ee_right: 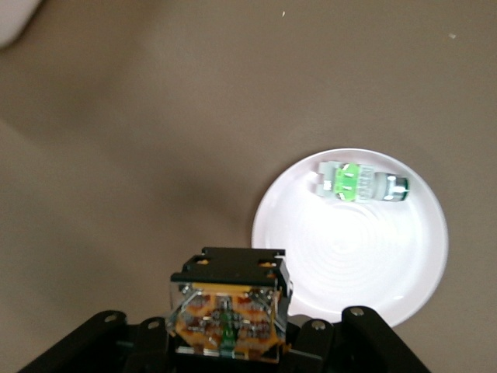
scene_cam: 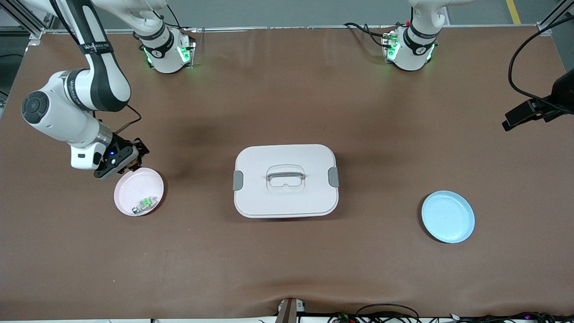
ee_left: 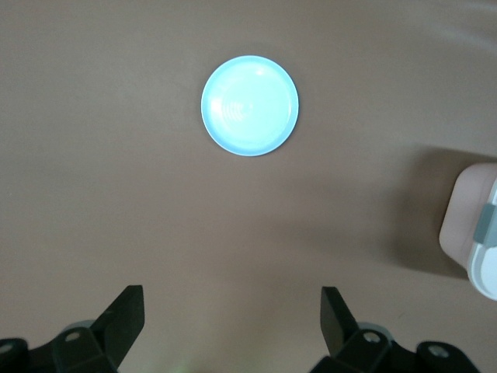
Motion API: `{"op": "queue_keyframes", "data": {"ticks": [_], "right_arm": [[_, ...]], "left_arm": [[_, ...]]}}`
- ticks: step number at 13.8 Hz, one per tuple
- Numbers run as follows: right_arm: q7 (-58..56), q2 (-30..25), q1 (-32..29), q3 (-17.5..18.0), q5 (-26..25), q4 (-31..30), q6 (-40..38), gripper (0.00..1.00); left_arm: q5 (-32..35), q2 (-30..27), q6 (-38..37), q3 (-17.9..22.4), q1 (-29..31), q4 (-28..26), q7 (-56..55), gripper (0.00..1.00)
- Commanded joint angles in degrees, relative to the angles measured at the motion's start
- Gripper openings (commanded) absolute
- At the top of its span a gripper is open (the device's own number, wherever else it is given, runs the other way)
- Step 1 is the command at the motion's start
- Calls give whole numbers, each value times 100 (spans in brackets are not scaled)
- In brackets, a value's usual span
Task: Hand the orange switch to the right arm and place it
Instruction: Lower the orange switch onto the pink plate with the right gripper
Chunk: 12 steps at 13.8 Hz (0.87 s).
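The orange switch (ee_right: 227, 307), a small black block with an orange face, is clamped in my right gripper (ee_right: 227, 330), which is shut on it. In the front view that gripper (scene_cam: 134, 157) hangs just over the rim of the pink plate (scene_cam: 134, 184), on the side toward the robots' bases. My left gripper (ee_left: 233, 315) is open and empty, high over bare table at the left arm's end. It shows as a black shape (scene_cam: 522, 115) at the picture's edge. The blue plate (ee_left: 249, 105) lies below and ahead of it.
A pale silver-and-green switch (scene_cam: 145, 204) lies in the pink plate (ee_right: 349, 256). A white lidded box (scene_cam: 285, 180) with grey clasps stands mid-table. The blue plate (scene_cam: 447, 216) sits toward the left arm's end, nearer the front camera.
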Motion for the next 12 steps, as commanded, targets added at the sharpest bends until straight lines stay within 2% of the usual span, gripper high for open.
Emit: {"op": "queue_keyframes", "data": {"ticks": [1, 3, 5, 12], "right_arm": [[-1104, 249, -226, 95, -344, 281, 19, 0], [-1940, 460, -314, 104, -371, 413, 46, 0], [-2556, 723, -428, 104, -397, 528, 90, 0], [-3533, 1716, -578, 95, -424, 949, 90, 0]], "left_arm": [[-78, -460, 181, 415, -406, -573, 328, 100], [-78, -610, 295, 759, -689, -767, 583, 100], [-78, -593, 287, 751, -681, -733, 601, 100], [-78, -505, 296, 733, -698, -688, 610, 100]]}}
